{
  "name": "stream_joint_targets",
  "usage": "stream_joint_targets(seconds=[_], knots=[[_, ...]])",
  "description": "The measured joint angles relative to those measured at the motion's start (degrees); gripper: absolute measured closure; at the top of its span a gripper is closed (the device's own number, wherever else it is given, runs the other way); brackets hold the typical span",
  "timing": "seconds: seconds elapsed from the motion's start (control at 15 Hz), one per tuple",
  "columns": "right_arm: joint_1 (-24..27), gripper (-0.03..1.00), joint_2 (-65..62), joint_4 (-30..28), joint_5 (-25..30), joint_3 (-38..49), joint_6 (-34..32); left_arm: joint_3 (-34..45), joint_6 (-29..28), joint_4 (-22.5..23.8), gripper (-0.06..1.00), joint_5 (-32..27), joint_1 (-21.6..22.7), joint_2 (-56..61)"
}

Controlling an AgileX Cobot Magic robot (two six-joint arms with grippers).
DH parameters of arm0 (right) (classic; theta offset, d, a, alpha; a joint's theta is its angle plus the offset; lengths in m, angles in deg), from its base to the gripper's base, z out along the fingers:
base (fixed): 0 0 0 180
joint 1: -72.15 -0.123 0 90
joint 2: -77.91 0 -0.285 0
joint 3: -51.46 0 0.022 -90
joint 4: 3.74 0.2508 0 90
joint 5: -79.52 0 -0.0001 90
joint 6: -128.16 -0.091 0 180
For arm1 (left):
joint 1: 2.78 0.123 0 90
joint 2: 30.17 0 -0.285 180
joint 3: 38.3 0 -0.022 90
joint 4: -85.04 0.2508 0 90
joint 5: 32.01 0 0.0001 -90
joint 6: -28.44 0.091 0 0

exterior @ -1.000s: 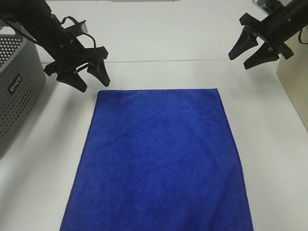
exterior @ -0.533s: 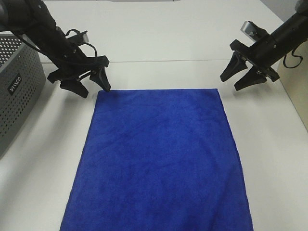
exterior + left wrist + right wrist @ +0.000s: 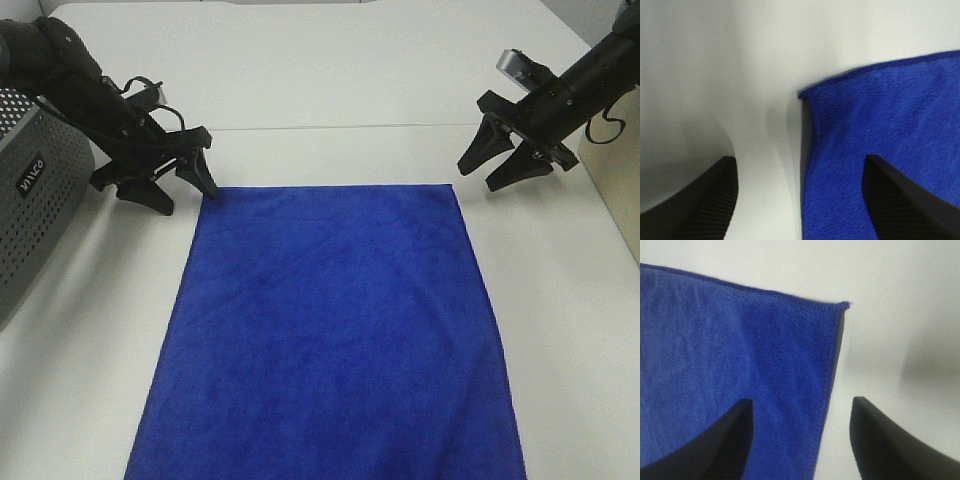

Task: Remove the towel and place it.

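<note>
The royal-blue towel [image 3: 330, 330] lies spread flat on the white table, reaching from mid-table to the near edge of the view. My left gripper [image 3: 185, 197] is open and low at the towel's far left corner, one finger over the cloth and the other over bare table. The left wrist view shows that corner of the towel [image 3: 880, 120] between the gripper's [image 3: 799, 159] spread fingers. My right gripper [image 3: 480, 176] is open just off the far right corner. In the right wrist view the towel [image 3: 740, 350] edge runs between the gripper's [image 3: 801, 401] fingers. Neither gripper holds anything.
A grey perforated basket [image 3: 35, 195] stands at the left edge, close behind the left arm. A beige box [image 3: 615, 190] sits at the right edge beside the right arm. A seam in the white table [image 3: 330, 127] runs across behind the towel.
The left gripper has come down and slightly left, onto the towel's far left corner. The right gripper dropped toward the far right corner, then held still. The towel has not moved.
</note>
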Motion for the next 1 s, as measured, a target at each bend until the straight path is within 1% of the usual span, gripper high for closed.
stream_joint_targets(seconds=[0.2, 0.4, 0.73, 1.0], knots=[[0.0, 0.39, 0.29, 0.0, -0.29, 0.0, 0.0, -0.29, 1.49, -3.04, 0.29, 1.2, 0.0, -0.8], [0.0, 0.39, 3.27, 0.11, -1.03, -0.46, 0.0, -0.46, 2.52, -4.24, 0.29, 1.43, 0.0, -1.32], [0.0, 0.39, 4.53, 1.95, -5.16, -0.46, 0.0, -0.63, 3.44, -4.53, 0.29, 1.6, 0.0, -1.43], [-0.86, 0.39, 4.53, 1.89, -7.68, -0.46, 0.0, -0.63, 3.44, -4.81, 0.3, 2.75, 0.0, -1.43]])
